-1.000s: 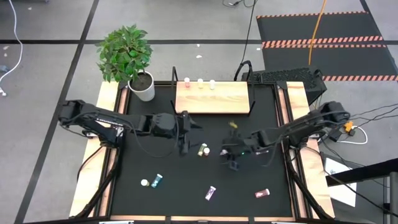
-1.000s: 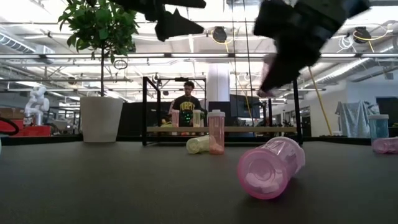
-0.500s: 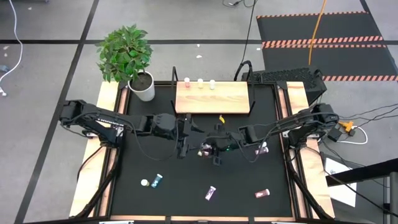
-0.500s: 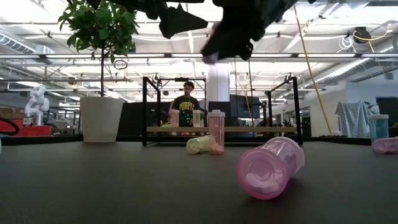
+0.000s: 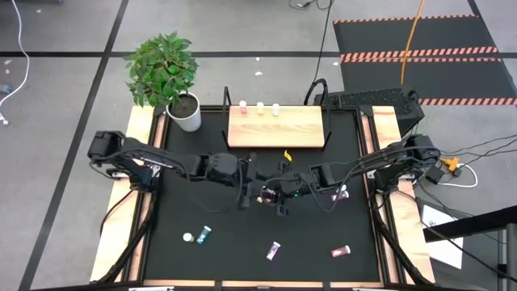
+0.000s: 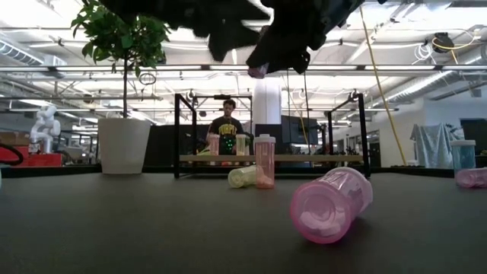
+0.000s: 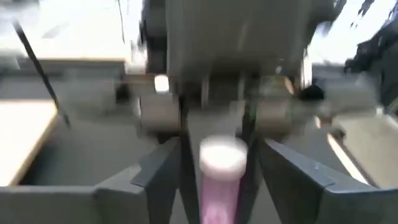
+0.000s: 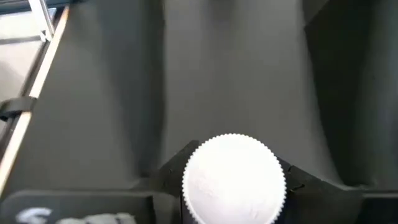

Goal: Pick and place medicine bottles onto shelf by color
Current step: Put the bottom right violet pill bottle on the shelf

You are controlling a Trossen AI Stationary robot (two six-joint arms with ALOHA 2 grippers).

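Observation:
My right gripper [image 5: 275, 196] is over the table's middle, shut on a pink bottle with a white cap [image 7: 221, 163], well above the table [image 6: 259, 71]. My left gripper [image 5: 251, 187] faces it from the left, open. Its fingers [image 7: 158, 175] stand on either side of that bottle with a gap to it. Below them a pink bottle [image 6: 264, 161] stands on its base, and a yellow one [image 6: 242, 176] lies on its side. The tan shelf [image 5: 275, 129] at the far edge carries three bottles [image 5: 259, 106]. My right gripper pinches the pink bottle at its white-capped end [image 8: 233, 177] between its two fingers. The bottle lies along the fingers, cap toward the wrist and pink body [image 7: 217, 202] sticking out past the fingertips. The fingers come from the table's right. The bottle is lifted clear of the table.
Loose bottles lie near the front: a teal one [image 5: 203, 235], a purple one [image 5: 274, 250] and a pink one [image 5: 340, 251]. Another pink one [image 5: 340, 192] is under the right arm. A potted plant [image 5: 166, 77] stands at the far left corner. A person [image 6: 227, 125] is in the room beyond.
My right gripper has carried the pink bottle from right of centre toward the table's left, then stopped above the middle. My left gripper has then moved toward the table's right, up to the held bottle. The bottles on the table have stayed put.

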